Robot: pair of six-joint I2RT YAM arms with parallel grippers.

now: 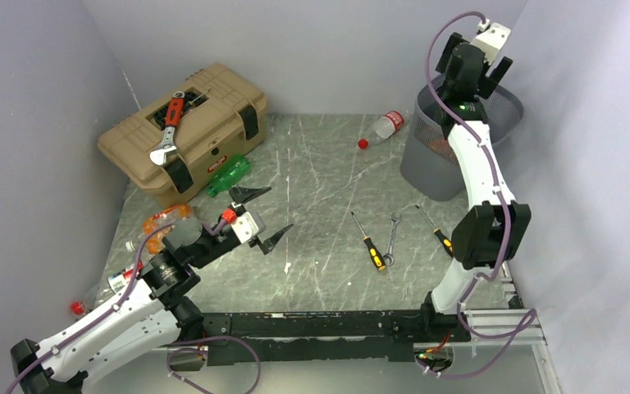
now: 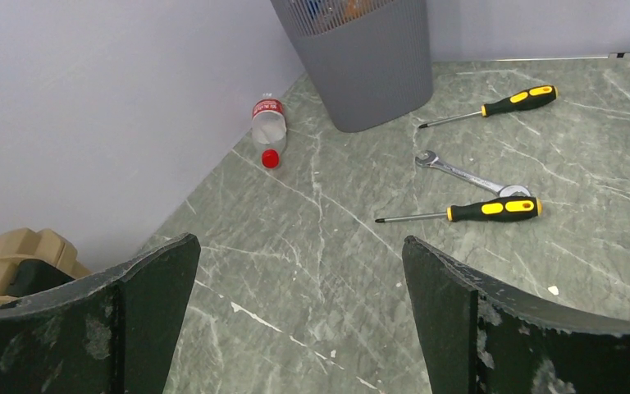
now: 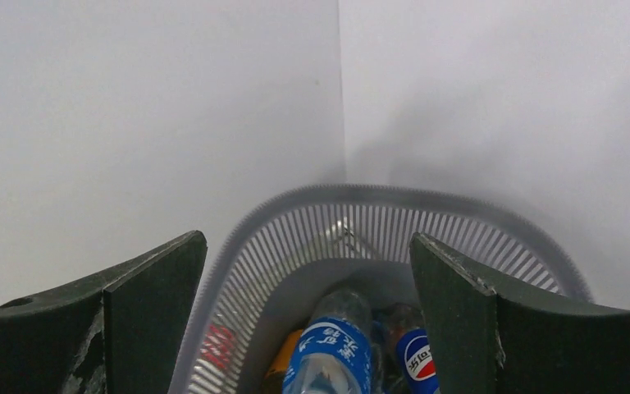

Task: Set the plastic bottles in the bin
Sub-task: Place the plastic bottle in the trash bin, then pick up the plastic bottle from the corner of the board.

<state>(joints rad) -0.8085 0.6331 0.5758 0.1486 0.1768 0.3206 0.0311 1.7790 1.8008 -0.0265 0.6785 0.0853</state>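
Four loose plastic bottles (image 1: 228,175), at least two blue-labelled bottles (image 3: 328,345) inside one grey mesh bin (image 1: 426,164) at 1 o'clock; two yellow-and-black screwdrivers (image 1: 369,244), two metal wrenches (image 1: 391,240), one tan plastic toolbox (image 1: 205,107).

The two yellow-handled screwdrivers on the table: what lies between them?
A silver wrench lies between the far screwdriver and the near screwdriver. The left wrist view shows it best; the top external view shows it too.
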